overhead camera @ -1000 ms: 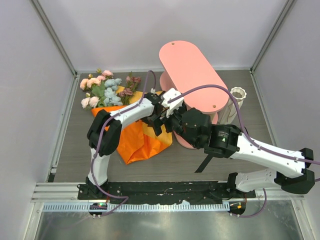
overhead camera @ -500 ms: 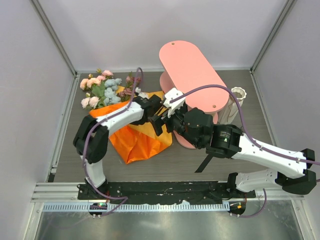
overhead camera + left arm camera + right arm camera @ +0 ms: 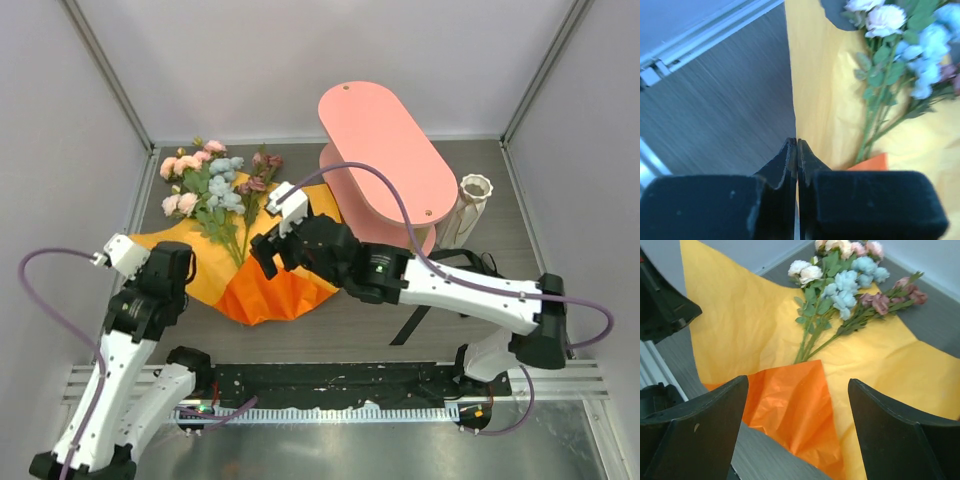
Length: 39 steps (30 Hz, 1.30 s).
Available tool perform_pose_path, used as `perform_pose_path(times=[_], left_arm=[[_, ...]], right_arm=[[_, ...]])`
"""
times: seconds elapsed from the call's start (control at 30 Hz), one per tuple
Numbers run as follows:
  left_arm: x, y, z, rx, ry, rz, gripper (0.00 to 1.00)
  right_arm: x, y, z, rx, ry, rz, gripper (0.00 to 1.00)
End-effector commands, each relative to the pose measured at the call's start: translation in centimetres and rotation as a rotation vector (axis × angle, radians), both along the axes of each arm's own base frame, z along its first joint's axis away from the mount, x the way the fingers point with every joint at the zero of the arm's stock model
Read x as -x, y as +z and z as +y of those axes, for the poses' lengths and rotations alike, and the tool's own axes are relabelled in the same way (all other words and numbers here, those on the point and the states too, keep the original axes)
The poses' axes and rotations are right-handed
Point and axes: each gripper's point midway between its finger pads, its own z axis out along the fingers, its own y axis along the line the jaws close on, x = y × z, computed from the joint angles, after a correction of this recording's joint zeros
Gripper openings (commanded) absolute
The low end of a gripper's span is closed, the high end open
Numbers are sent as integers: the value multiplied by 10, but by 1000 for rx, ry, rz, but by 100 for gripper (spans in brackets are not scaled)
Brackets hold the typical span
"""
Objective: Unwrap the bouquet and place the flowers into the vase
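Unwrap nearly done: left tool [image 3: 794,142] pinches the paper [image 3: 740,330] by its edge, right tool [image 3: 797,382] gapes above the paper, flowers [image 3: 840,285] want grasping next

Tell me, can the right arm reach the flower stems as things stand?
Probably yes: the open right hand hangs high above the stems, bare on the spread orange paper.

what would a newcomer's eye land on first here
The bright orange paper sheet jumps out, spread open on the left half of the table, with green-stemmed pink, pale blue and mauve artificial flowers lying on it, heads toward the back. Next comes the pink oval shelf at back centre, a small cream ribbed vase just right of it. The left end effector is shut on the paper's left edge.
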Motion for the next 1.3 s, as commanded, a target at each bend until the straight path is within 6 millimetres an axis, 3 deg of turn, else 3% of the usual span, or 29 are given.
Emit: perform_pose_path(times=[0.0, 0.07, 0.1, 0.13, 0.17, 0.2, 0.23, 0.27, 0.3, 0.33, 0.37, 0.43, 0.47, 0.57, 0.6, 0.63, 0.7, 0.73, 0.77, 0.9, 1.0, 1.07, 1.1, 1.13, 1.17, 1.27], left_arm=[[4, 7, 2, 102, 68, -197, 21], [10, 13, 0, 149, 54, -264, 36], [11, 13, -2, 161, 40, -276, 50], [14, 17, -3, 179, 25, -311, 55], [16, 18, -6, 189, -3, -315, 60], [19, 20, -7, 194, -14, -327, 70], [21, 24, -7, 201, -25, -346, 73], [26, 34, -7, 202, -48, -383, 73], [29, 39, -8, 208, -69, -396, 74], [37, 59, -7, 191, -110, -450, 74], [40, 66, -7, 189, -125, -468, 74], [42, 90, -10, 157, -194, -516, 73], [40, 98, -19, 165, -256, -532, 72], [26, 121, -46, 160, -425, -544, 75], [23, 132, -52, 165, -459, -546, 78], [6, 122, -63, 171, -489, -446, 79], [-7, 127, -87, 215, -587, -374, 85], [-13, 121, -96, 234, -616, -313, 86], [-32, 102, -106, 248, -629, -200, 86], [-63, 76, -114, 274, -591, -68, 81], [-91, 59, -114, 355, -562, -35, 67], [-104, 47, -98, 417, -505, -23, 62], [-112, 32, -95, 466, -495, -5, 56], [-117, 26, -81, 538, -456, -20, 54], [-114, 6, -75, 597, -422, 6, 52], [-123, -14, -61, 780, -362, -61, 45]], right_arm=[[-16, 17, 34, -160, 1, 121, 85], [-33, -3, 49, -139, -34, 217, 82], [-46, -14, 51, -122, -42, 264, 81], [-50, -31, 51, -78, -62, 321, 80], [-62, -48, 65, -42, -75, 350, 80], [-69, -59, 67, -9, -87, 373, 80], [-72, -76, 64, 52, -96, 414, 80], [-79, -77, 71, 55, -96, 424, 80], [-83, -105, 78, 105, -100, 452, 80], [-85, -124, 86, 147, -80, 479, 82], [-86, -153, 90, 203, -77, 510, 83], [-87, -162, 100, 220, -49, 520, 87], [-88, -183, 103, 255, -46, 536, 88], [-85, -204, 112, 302, 49, 538, 94], [-75, -209, 116, 320, 142, 553, 94], [-74, -214, 115, 359, 189, 512, 94], [-72, -226, 110, 411, 240, 480, 95], [-69, -230, 110, 424, 277, 471, 96], [-69, -234, 108, 449, 315, 450, 96], [-58, -245, 98, 512, 456, 400, 96], [-50, -252, 93, 527, 571, 369, 96], [-56, -254, 89, 531, 581, 354, 96], [-59, -256, 87, 532, 580, 350, 97], [-65, -255, 89, 516, 575, 340, 97], [-70, -255, 87, 504, 569, 347, 97], [-76, -251, 88, 487, 571, 336, 97]])
